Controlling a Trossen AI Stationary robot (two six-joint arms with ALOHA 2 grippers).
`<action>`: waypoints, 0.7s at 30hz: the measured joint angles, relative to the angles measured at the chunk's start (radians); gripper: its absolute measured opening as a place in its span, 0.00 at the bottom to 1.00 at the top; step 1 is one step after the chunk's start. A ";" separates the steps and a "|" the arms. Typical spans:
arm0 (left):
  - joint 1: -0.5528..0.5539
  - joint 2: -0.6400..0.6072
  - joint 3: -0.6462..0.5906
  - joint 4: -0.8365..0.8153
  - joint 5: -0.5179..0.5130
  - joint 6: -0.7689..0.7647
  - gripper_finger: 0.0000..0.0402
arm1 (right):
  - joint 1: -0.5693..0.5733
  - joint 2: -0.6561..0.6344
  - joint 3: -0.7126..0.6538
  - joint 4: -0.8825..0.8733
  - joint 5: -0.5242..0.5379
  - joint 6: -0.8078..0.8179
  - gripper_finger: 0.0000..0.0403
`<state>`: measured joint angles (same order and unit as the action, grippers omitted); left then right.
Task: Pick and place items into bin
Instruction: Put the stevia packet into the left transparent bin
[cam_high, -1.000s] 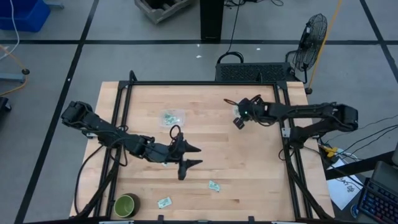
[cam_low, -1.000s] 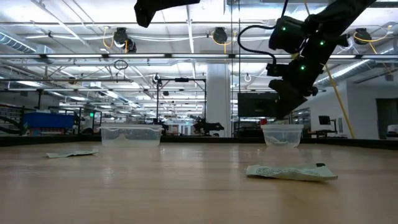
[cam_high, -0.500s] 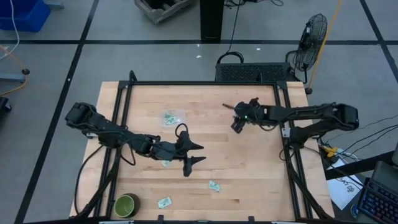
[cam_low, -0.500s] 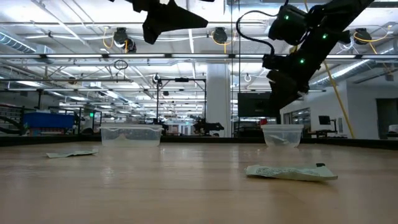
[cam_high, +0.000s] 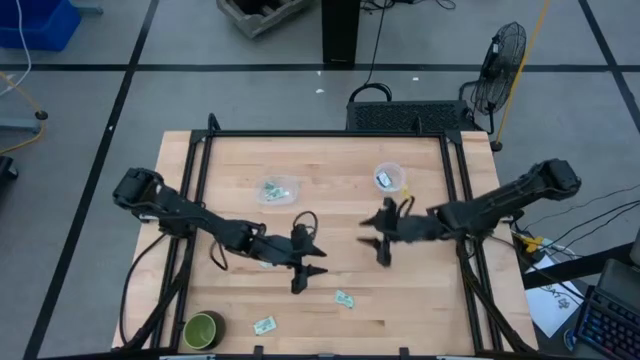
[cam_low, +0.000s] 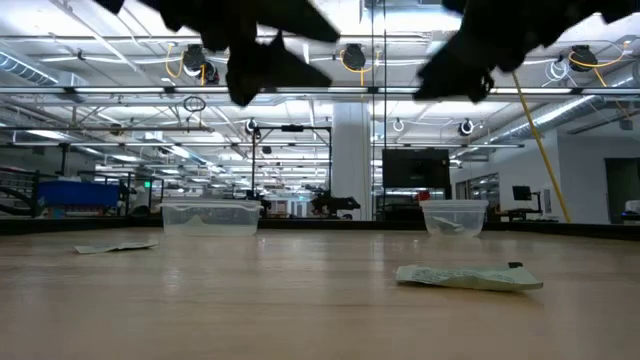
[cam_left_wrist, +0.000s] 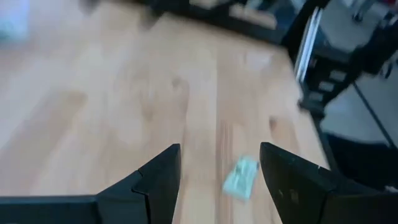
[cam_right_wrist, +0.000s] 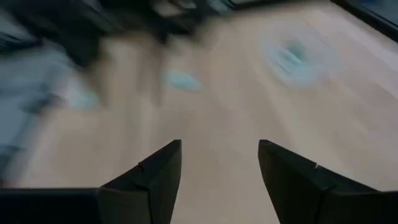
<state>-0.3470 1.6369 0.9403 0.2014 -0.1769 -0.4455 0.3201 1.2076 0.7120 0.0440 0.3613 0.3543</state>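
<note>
2 clear tubs (cam_high: 276, 189) already hold packets; at least 2 packets (cam_high: 345, 298) remain on the counter (cam_high: 400, 280). Both the left pincer (cam_high: 309, 265) and right pincer (cam_high: 377, 238) are released, empty.

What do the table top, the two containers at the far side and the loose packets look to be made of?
The table top looks like pale wood planks, with visible seams and grain. The two containers seem clear plastic, since contents show through their walls. The packets, such as the nearest one, look like thin crinkled wrapper, film or paper; which is unclear.
</note>
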 joint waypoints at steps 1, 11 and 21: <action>0.000 0.016 0.000 -0.002 0.009 -0.012 0.56 | 0.035 0.000 0.000 0.049 -0.001 0.000 0.51; 0.009 0.122 0.001 0.154 0.125 -0.064 0.56 | 0.287 0.000 0.001 0.396 0.001 -0.182 0.50; -0.088 0.263 0.108 0.154 0.067 0.001 0.56 | 0.330 0.000 0.001 0.470 0.003 -0.213 0.49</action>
<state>-0.4347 1.9003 1.0485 0.3549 -0.1102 -0.4444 0.6502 1.2076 0.7128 0.5138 0.3643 0.1410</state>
